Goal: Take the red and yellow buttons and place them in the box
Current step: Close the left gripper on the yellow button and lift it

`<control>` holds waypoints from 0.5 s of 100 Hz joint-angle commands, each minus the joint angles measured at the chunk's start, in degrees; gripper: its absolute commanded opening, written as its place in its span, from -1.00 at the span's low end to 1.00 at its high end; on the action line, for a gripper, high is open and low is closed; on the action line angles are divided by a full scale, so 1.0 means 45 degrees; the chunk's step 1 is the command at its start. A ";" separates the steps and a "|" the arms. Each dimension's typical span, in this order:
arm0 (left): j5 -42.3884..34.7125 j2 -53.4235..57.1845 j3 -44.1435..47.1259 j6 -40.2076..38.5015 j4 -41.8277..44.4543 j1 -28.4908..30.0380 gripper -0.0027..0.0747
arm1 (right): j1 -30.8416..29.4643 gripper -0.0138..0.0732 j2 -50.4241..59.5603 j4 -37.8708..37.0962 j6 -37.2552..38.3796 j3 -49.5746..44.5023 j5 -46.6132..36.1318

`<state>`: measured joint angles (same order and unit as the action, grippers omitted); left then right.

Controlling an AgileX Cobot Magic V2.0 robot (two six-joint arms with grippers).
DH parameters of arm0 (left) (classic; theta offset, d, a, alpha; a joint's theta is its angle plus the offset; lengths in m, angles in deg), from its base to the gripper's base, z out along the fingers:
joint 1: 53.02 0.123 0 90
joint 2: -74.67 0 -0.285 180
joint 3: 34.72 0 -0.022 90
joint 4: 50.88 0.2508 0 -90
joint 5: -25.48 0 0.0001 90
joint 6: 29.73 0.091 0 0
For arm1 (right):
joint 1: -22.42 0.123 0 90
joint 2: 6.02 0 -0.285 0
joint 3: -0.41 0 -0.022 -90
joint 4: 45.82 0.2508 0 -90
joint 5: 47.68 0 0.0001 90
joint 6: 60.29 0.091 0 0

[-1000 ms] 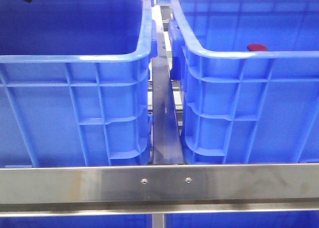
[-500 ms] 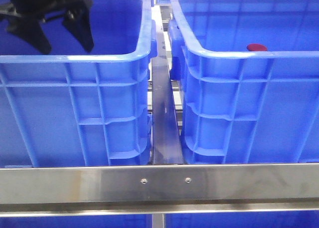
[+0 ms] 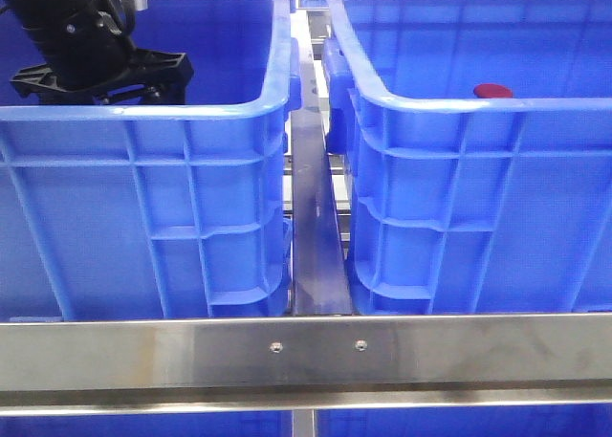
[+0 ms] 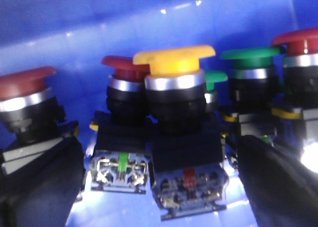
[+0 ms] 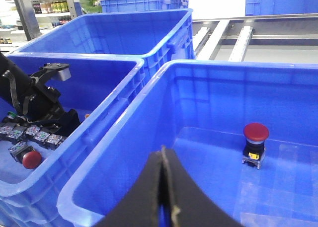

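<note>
My left gripper (image 4: pixel 159 187) is open, down inside the left blue crate (image 3: pixel 143 112). Its two dark fingers (image 4: pixel 39 182) stand either side of a yellow mushroom button (image 4: pixel 174 63) on a black switch body. A dark red button (image 4: pixel 124 70) stands right behind the yellow one and touches it. In the front view the fingers hide behind the crate wall. The right blue crate (image 3: pixel 430 102) holds one red button (image 5: pixel 256 132), which also shows in the front view (image 3: pixel 493 91). My right gripper (image 5: pixel 163 160) is shut and empty above that crate's near rim.
More buttons stand round the yellow one: red ones (image 4: pixel 25 85) (image 4: pixel 300 38) and green ones (image 4: pixel 251 58). A loose red button (image 5: pixel 31 159) lies in the left crate. A steel rail (image 3: pixel 306 351) crosses in front of both crates. Further blue crates (image 5: pixel 144 3) stand behind.
My left arm came into view from the upper left and dropped into the left crate; its fingers have sunk below the rim. The right crate and its red button have not moved.
</note>
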<state>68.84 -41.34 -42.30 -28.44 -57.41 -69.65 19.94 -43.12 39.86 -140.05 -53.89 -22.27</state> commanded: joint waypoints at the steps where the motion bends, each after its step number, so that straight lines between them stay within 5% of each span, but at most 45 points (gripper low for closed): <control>1: -0.0571 0.0629 -0.0427 -0.0162 -0.0107 -0.0086 0.57 | -0.0011 -0.82 -0.0002 0.0389 -0.0088 0.0337 0.0099; 12: -0.0571 0.0629 -0.0427 -0.0162 -0.0107 -0.0086 0.40 | -0.0011 -0.82 -0.0002 0.0389 -0.0088 0.0337 0.0099; 31: -0.0571 0.0629 -0.0427 -0.0162 -0.0129 -0.0086 -0.25 | -0.0011 -0.82 -0.0002 0.0389 -0.0088 0.0337 0.0099; 50: -0.0615 0.0675 -0.0427 -0.0162 -0.0200 -0.0086 -0.63 | -0.0011 -0.82 -0.0002 0.0389 -0.0088 0.0337 0.0099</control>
<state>68.75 -41.33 -42.42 -28.44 -57.41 -69.65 19.94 -43.12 39.86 -139.94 -53.89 -22.17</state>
